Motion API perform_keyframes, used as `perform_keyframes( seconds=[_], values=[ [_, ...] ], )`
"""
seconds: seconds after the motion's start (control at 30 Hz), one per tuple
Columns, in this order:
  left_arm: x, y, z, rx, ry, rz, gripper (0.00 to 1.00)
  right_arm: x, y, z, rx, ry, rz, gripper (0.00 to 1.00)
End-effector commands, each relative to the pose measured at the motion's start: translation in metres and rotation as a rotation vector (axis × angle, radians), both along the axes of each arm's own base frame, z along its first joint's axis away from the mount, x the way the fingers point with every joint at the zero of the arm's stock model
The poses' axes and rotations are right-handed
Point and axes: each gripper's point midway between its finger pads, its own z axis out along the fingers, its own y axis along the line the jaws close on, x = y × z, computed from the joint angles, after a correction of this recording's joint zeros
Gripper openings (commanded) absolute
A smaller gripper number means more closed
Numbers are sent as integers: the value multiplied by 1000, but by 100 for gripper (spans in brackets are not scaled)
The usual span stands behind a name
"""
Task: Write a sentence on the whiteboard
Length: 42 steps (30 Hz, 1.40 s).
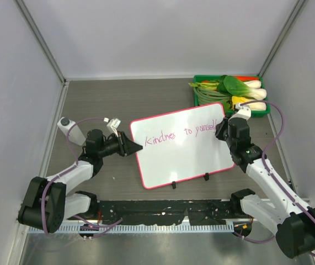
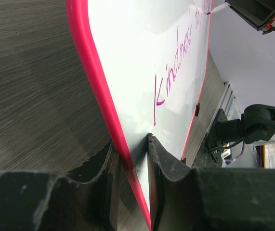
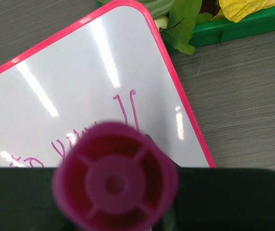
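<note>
The whiteboard (image 1: 185, 149) is tilted up in the middle of the table, white with a pink frame and two black clips on its near edge. The sentence (image 1: 182, 134) in pink cursive runs across its upper part. My left gripper (image 1: 137, 147) is shut on the whiteboard's (image 2: 142, 72) left edge, one finger on each side of the frame (image 2: 130, 159). My right gripper (image 1: 222, 128) is shut on a pink marker (image 3: 115, 178) at the sentence's right end (image 3: 127, 108). The marker's round back end fills the right wrist view, and its tip is hidden there.
A green tray (image 1: 198, 98) of vegetables stands at the back right, just beyond the board's far right corner. In the right wrist view the tray (image 3: 253, 21) sits close to that corner. Grey walls enclose the table on three sides.
</note>
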Motion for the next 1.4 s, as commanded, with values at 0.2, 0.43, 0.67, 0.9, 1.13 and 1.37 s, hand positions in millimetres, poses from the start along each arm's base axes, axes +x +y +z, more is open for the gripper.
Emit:
perform_keyframes(
  seconds=[0.2, 0.43, 0.67, 0.9, 1.13, 1.37],
  values=[
    [-3, 0, -15, 61, 1, -18, 0, -4, 6, 44, 67, -103, 25, 2],
    [-4, -1, -15, 62, -3, -21, 0, 13, -6, 54, 3, -120, -40, 2],
    [-4, 0, -15, 64, 0, -19, 0, 23, -5, 49, -1, -117, -52, 1],
    [-4, -1, -15, 63, 0, -20, 0, 23, -14, 39, -32, -97, -95, 1],
    [-4, -1, -15, 63, -2, -22, 0, 25, -23, 39, -62, -89, -142, 1],
    [-4, -1, -15, 63, 0, -23, 0, 23, -19, 53, -47, -121, -114, 1]
  ],
)
